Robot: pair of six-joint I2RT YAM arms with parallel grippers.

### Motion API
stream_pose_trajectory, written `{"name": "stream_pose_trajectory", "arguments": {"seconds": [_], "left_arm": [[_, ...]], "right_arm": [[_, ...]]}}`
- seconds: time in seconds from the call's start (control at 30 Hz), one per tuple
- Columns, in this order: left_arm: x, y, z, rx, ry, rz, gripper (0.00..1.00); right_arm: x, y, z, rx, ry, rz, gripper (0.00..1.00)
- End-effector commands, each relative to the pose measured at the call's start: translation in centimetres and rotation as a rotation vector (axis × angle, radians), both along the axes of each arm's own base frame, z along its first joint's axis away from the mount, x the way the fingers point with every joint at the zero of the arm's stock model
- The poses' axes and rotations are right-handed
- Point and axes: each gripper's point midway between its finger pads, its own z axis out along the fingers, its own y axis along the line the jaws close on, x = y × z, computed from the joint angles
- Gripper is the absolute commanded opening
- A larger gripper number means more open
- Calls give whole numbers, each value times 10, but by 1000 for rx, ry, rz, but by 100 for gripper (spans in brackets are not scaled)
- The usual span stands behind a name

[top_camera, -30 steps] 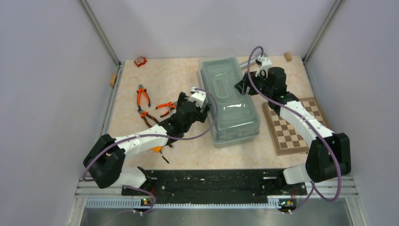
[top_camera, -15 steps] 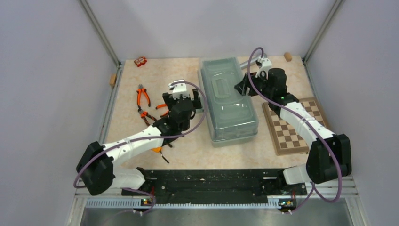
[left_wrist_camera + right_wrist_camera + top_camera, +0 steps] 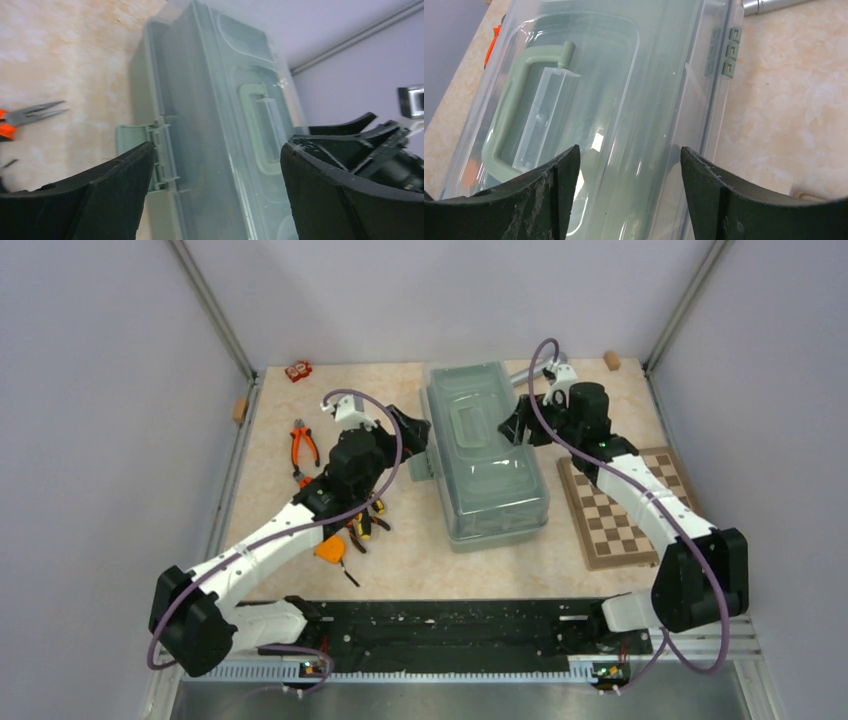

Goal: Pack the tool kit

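The sage-green toolbox (image 3: pixel 487 455) lies closed under its translucent lid, mid-table. My left gripper (image 3: pixel 414 433) is open and empty beside its left wall; in the left wrist view (image 3: pixel 215 150) it faces the box (image 3: pixel 210 100) and a green latch (image 3: pixel 145 145). My right gripper (image 3: pixel 513 427) is open and empty at the box's right side; in the right wrist view (image 3: pixel 629 152) it hovers over the lid (image 3: pixel 624 90) near the green handle (image 3: pixel 509 120). Orange-handled pliers (image 3: pixel 303 444), black-yellow screwdrivers (image 3: pixel 364 526) and an orange tape measure (image 3: pixel 331 550) lie left of the box.
A brown-and-cream chessboard (image 3: pixel 625 505) lies right of the box. A grey metal cylinder (image 3: pixel 527 376) lies behind the right gripper. A small red object (image 3: pixel 298 371) and wooden blocks (image 3: pixel 611 361) sit near the back edge. Walls close in on both sides.
My left arm has lifted and turned beside the box's left wall, uncovering the screwdrivers. The box shifted slightly. The right arm has hardly moved.
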Motion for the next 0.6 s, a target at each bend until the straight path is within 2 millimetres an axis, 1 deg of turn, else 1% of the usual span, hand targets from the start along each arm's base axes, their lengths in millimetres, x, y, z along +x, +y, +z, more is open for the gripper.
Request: {"name": "stream_pose_trajectory", "arguments": {"seconds": [0.0,0.1,0.17,0.27,0.33,0.37,0.43,0.5,0.57], "left_arm": [[-6,-33,25,-220,54,-199,99],[-5,-25,18,-259,82,-192,99],[-4,-12,9,-274,109,-162,99],[-8,10,-12,-261,164,-113,99],[-12,24,-23,-223,183,-72,99],[-16,32,-34,-189,216,-48,99],[-24,44,-46,-139,245,-15,99],[-32,53,-56,-101,266,0,99],[-39,60,-60,-76,272,11,99]], "right_arm": [[-44,-9,-45,-127,252,9,72],[-39,-21,-20,-179,212,-40,73],[-36,-29,-3,-214,188,-72,73],[-36,-31,22,-262,152,-94,73],[-39,-23,38,-295,119,-87,71],[-42,-15,45,-311,104,-73,70],[-46,1,55,-338,79,-45,67],[-50,19,62,-369,57,-16,63],[-54,36,65,-405,39,20,60]]}}
